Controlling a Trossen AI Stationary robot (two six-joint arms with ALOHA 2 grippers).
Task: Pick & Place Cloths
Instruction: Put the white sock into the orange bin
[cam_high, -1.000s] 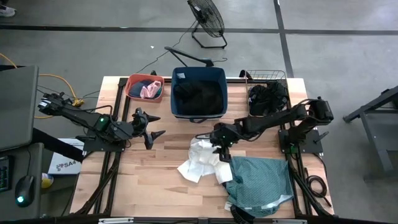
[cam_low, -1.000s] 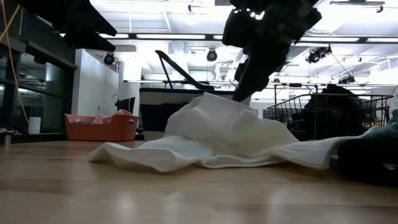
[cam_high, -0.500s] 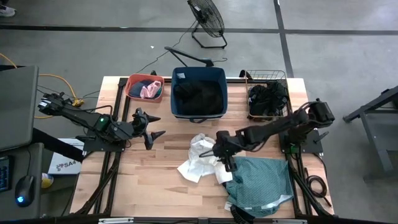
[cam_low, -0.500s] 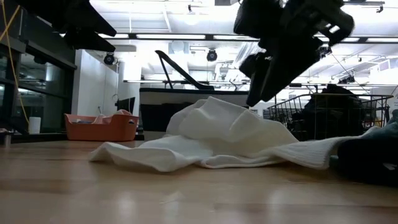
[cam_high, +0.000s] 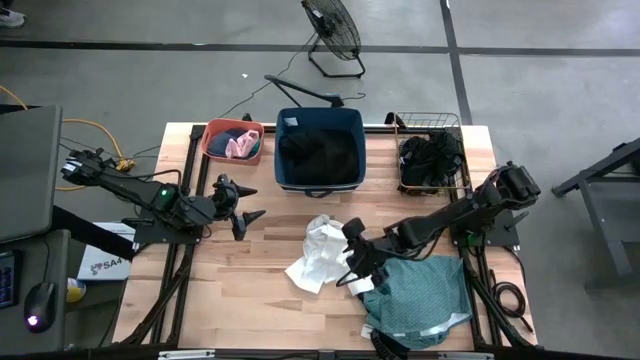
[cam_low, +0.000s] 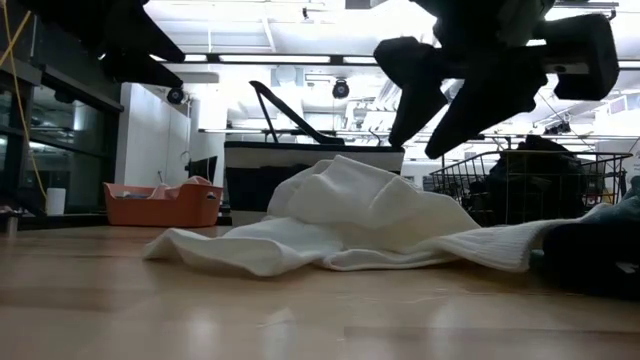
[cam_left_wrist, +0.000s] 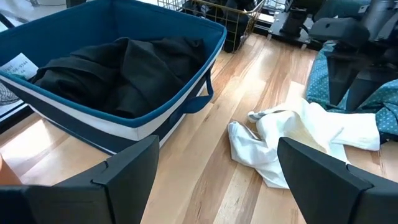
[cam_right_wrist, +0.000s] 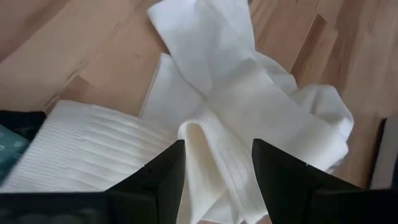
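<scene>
Cloths are partly sorted, I judge: black ones (cam_high: 320, 152) are lying in the navy tub (cam_high: 319, 117), more dark fabric (cam_high: 430, 157) is sitting in the wire basket (cam_high: 432, 122), and a pink piece (cam_high: 240, 146) is resting in the orange basin (cam_high: 218, 128); two are lying loose on the table (cam_high: 240, 290), a white cloth (cam_high: 320, 258) crumpled near the middle and a teal cloth (cam_high: 420, 293) spread just beside it toward the right front corner, with something dark at their meeting edge that I cannot identify.

The right gripper (cam_high: 357, 262) is hovering over the near edge of the white cloth, where it is meeting the teal one; in the right wrist view its fingers (cam_right_wrist: 163, 174) are standing apart over the white folds with nothing between them, so it is gripping nothing; in the low view it is hanging clear above the heap.

The left gripper (cam_high: 243, 205) is waiting at the table's left side, spread wide and empty, facing the tub.

Remaining, as I am reading it: grasping the white cloth, carrying it to a container, then dealing with the teal one.
</scene>
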